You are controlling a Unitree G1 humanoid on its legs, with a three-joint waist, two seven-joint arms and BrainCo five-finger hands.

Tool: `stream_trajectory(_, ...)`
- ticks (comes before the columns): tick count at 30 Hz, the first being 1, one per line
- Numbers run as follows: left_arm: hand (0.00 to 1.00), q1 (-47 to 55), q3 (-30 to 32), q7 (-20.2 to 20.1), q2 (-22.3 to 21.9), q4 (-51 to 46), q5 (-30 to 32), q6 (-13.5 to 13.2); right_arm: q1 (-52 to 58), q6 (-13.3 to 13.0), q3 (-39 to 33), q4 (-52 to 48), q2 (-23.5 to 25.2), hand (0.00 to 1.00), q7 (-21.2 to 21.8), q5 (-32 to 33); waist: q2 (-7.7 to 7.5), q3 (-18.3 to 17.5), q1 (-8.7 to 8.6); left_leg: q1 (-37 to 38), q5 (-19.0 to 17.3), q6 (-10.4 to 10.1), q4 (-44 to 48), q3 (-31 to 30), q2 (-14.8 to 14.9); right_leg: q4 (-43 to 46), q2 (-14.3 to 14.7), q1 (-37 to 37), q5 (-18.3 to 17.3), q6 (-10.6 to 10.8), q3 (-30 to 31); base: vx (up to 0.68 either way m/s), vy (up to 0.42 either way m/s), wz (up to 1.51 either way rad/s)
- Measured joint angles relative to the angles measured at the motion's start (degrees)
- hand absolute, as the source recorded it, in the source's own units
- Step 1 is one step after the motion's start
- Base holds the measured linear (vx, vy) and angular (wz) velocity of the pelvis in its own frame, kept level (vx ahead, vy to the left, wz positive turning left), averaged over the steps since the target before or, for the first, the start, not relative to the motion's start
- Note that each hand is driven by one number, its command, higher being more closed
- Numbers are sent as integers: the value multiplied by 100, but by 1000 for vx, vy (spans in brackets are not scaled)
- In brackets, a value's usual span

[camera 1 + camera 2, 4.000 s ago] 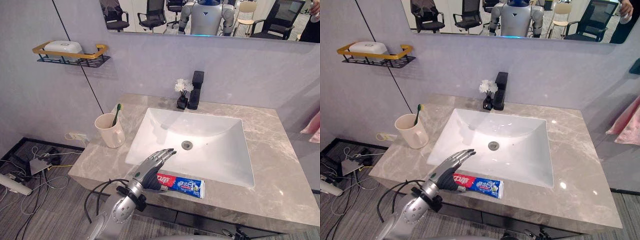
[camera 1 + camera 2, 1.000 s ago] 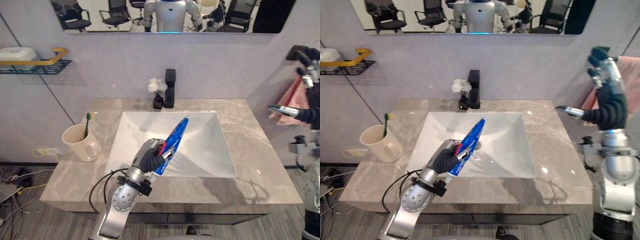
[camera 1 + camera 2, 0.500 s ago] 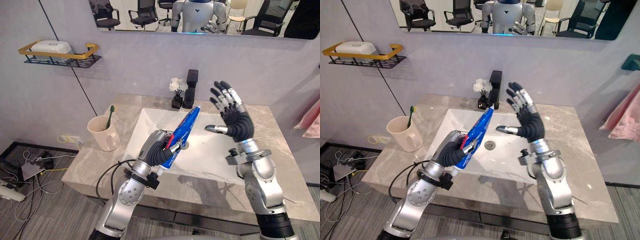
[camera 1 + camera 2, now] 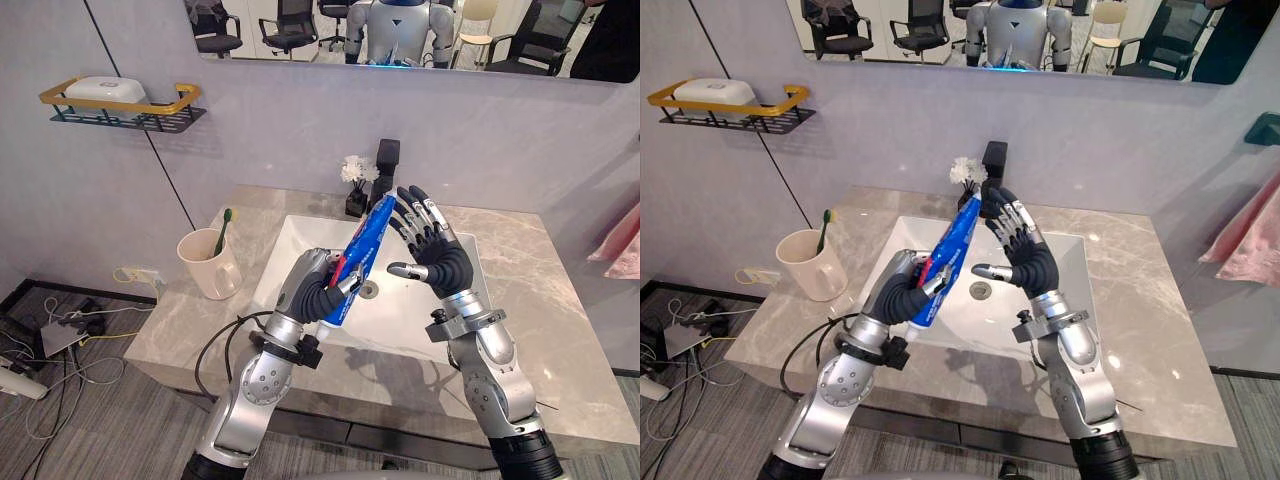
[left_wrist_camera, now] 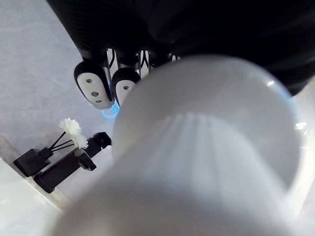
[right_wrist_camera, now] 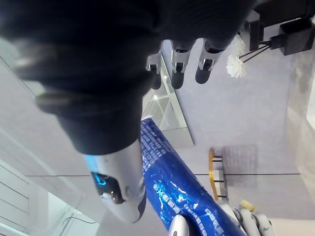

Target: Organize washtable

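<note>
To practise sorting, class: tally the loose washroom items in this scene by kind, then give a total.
Toothpaste tube, held in the left robot hand: 1
Mug: 1
Toothbrush: 1
Flower vase: 1
Soap box: 1
Total: 5

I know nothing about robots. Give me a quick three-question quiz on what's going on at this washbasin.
1. True or false: the toothpaste lies flat on the counter.
2. What stands in the cup? A comb; B toothbrush; C razor.
3. Fill in: the ___ hand grips the toothpaste, while the other is open beside it.
Key: 1 false: the left hand holds it up over the sink. 2 B. 3 left; the right hand is open.
</note>
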Motion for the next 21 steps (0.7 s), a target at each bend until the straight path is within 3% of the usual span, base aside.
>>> stream_trajectory(13,100,-115,-29,40,-2,0,0,1,27,6,450,226,239,0,23,741,-121,68,7,7,42,-10,-18,-54,1,-2,-5,22,7,-10,-31,0,0,1)
stream_trajectory(21,100,-114,-364,118,0,5,-3,0,25,27,685,425,245,0,38,1347,-146,74,144,68,144,-11,-185,-80,-13,-4,-10,20,9,-13,-61,-3,0,1)
